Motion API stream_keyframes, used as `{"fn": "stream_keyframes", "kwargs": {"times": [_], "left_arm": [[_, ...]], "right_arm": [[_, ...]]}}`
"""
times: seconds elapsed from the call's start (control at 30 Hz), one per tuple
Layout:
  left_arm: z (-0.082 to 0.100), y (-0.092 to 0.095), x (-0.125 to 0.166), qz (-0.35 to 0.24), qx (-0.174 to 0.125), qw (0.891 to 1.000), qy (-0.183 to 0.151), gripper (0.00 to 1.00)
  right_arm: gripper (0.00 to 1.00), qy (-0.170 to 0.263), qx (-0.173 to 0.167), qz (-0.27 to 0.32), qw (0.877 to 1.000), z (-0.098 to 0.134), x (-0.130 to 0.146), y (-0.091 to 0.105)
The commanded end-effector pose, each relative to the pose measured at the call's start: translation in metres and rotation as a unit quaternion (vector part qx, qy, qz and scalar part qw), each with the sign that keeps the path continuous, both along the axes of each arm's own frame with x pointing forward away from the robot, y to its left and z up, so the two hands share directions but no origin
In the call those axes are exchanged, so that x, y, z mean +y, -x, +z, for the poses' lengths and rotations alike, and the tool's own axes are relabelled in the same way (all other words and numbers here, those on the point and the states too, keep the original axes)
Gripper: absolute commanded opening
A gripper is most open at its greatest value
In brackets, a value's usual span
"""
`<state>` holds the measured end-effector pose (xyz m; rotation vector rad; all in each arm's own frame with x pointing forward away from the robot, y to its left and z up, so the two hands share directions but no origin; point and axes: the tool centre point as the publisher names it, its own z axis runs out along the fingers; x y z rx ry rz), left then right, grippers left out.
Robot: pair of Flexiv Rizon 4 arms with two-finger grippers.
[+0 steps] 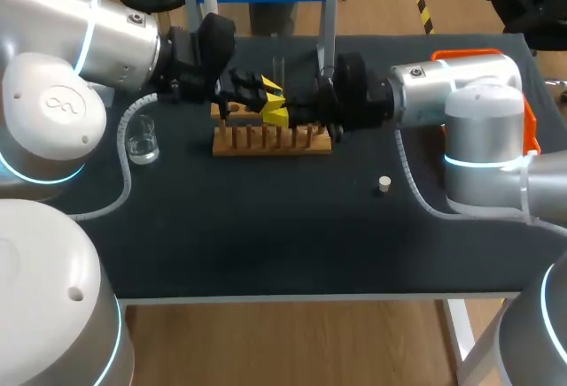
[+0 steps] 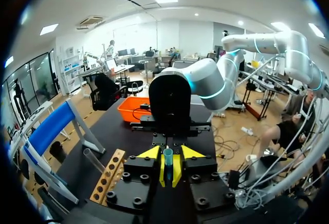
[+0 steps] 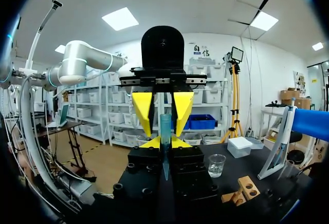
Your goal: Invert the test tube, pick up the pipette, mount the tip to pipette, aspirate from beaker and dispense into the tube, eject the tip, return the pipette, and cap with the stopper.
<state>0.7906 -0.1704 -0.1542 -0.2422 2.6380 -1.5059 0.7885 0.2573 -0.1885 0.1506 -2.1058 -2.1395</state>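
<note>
One glass beaker [image 1: 142, 141] stands at the left of the head view on the dark table [image 1: 266, 235]. Right of it, just above the frame's middle, the left gripper [image 1: 268, 88] hangs over the wooden tube rack [image 1: 270, 142]. Its fingers stand slightly apart on either side of the pipette tip [image 3: 164, 126]. The right gripper [image 1: 280, 117] meets it tip to tip from the right and is clamped on the pipette tip, with its yellow tips pressed to the plastic from both sides. The pipette tip sits above the rack, between both pairs of fingers. From above it is too hidden among the yellow tips to say how it tilts. Lower right of centre, a small pale stopper [image 1: 384, 184] sits alone, well apart from the rack. An orange bin [image 1: 530, 129] shows behind the right arm at the right edge.
</note>
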Motion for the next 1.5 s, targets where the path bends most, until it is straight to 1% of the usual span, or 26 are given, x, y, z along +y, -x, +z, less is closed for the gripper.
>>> {"fn": "stream_keyframes", "kwargs": {"times": [0.03, 0.2, 0.4, 0.73, 0.93, 1.07, 1.2, 1.33, 1.5], "left_arm": [[0.0, 0.001, 0.0, 0.001, 0.0, 1.0, 0.0, 1.0], [0.0, 0.001, 0.0, 0.001, 0.0, 1.0, 0.0, 1.0], [0.0, 0.001, 0.0, 0.001, 0.0, 1.0, 0.0, 1.0], [0.0, 0.001, 0.0, 0.001, 0.0, 1.0, 0.0, 1.0], [0.0, 0.001, 0.0, 0.001, 0.0, 1.0, 0.0, 1.0], [0.0, 0.001, 0.0, 0.001, 0.0, 1.0, 0.0, 1.0], [0.0, 0.001, 0.0, 0.001, 0.0, 1.0, 0.0, 1.0], [0.0, 0.001, 0.0, 0.001, 0.0, 1.0, 0.0, 1.0], [0.0, 0.001, 0.0, 0.001, 0.0, 1.0, 0.0, 1.0]], "right_arm": [[0.0, -0.001, 0.0, 0.002, 1.0, 0.0, -0.006, 0.001], [0.0, -0.003, -0.001, 0.003, 1.0, -0.002, -0.023, 0.002], [0.0, 0.007, -0.005, 0.006, 1.0, -0.008, -0.059, 0.006], [0.0, 0.02, -0.008, -0.009, 1.0, -0.021, -0.143, 0.006], [0.0, 0.026, -0.006, -0.019, 0.999, -0.032, -0.183, 0.009], [0.0, 0.027, -0.002, -0.025, 0.999, -0.039, -0.201, 0.01], [0.0, 0.019, 0.005, -0.033, 0.999, -0.043, -0.216, 0.008], [0.0, 0.014, 0.002, -0.034, 0.999, -0.046, -0.227, 0.009], [0.0, 0.01, 0.002, -0.04, 0.999, -0.048, -0.234, 0.006]]}}
